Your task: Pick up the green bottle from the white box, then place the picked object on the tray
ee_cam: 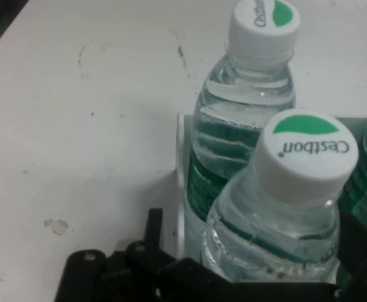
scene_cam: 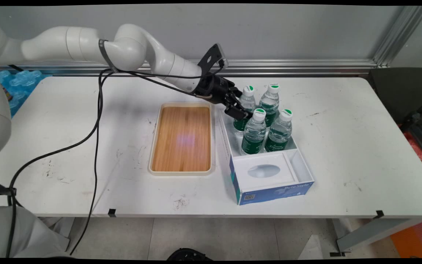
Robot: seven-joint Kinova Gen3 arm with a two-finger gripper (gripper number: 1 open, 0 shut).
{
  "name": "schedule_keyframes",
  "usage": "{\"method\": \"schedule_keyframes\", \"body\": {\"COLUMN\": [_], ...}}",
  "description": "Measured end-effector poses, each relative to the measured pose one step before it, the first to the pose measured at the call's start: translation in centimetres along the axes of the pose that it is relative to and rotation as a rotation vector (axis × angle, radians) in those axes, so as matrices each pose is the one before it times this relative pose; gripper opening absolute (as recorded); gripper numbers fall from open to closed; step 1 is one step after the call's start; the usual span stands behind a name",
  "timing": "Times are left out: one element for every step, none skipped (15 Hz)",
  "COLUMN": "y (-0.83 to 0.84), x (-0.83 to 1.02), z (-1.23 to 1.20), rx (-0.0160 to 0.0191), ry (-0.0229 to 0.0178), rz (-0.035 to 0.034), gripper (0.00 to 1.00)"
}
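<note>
Overall, a scuffed white table (scene_cam: 343,139) stands before a grey wall with an aluminium rail; a wooden tray (scene_cam: 181,138) lies at centre, just beside an open white-and-blue box (scene_cam: 269,190) whose far compartment holds four water bottles. Gripper (scene_cam: 241,113) sits at the far-left bottle, with the near-left bottle in front of it; hand view shows linkage flanking that bottle (ee_cam: 284,214), fingertips cut off; grip cannot be told.
</note>
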Motion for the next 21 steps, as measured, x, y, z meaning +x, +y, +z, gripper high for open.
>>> {"method": "schedule_keyframes", "body": {"y": [0.004, 0.011, 0.013, 0.003, -0.010, -0.005, -0.006, -0.004, 0.005, 0.043, 0.084, 0.091, 0.155, 0.149, 0.136, 0.149, 0.194, 0.240, 0.236, 0.157, 0.139], "x": [-0.101, -0.109, -0.098, -0.080, -0.087, -0.098, -0.079, -0.046, -0.048, -0.009, 0.106, 0.156, 0.305, 0.304, 0.287, 0.289, 0.331, 0.358, 0.314, 0.237, 0.284], "z": [0.057, 0.000, -0.024, -0.065, -0.163, -0.187, -0.231, -0.181, -0.265, -0.386, -0.419, -0.376, -0.470, -0.492, -0.396, -0.415, -0.623, -0.877, -1.010, -0.753, -0.810], "rx": [-0.00053, -0.00117, -0.00213, -0.00186, -0.00209, -0.00198, -0.00181, -0.00139, -0.00196, -0.00301, -0.00486, -0.00394, -0.00502, -0.00445, -0.00324, -0.00380, -0.00383, -0.00276, -0.00062, 0.00049, 0.00149], "ry": [0.00273, 0.00376, 0.00290, 0.00200, 0.00251, 0.00145, 0.00101, 0.00087, 0.00145, 0.00235, 0.00397, 0.00499, 0.00729, 0.00701, 0.00537, 0.00384, 0.00256, -0.00076, -0.00248, -0.00175, -0.00142], "rz": [-0.00177, -0.00188, -0.00033, -0.00008, 0.00105, 0.00142, 0.00176, 0.00122, 0.00205, 0.00351, 0.00451, 0.00411, 0.00553, 0.00487, 0.00435, 0.00545, 0.00806, 0.01227, 0.01105, 0.00826, 0.00946], "gripper": [1.00, 1.00, 0.00, 0.00, 0.00, 0.00, 0.00, 0.00, 0.00, 0.00, 0.00, 0.00, 0.00, 0.00, 0.00, 0.00, 0.00, 0.00, 0.00, 0.00, 0.00]}}
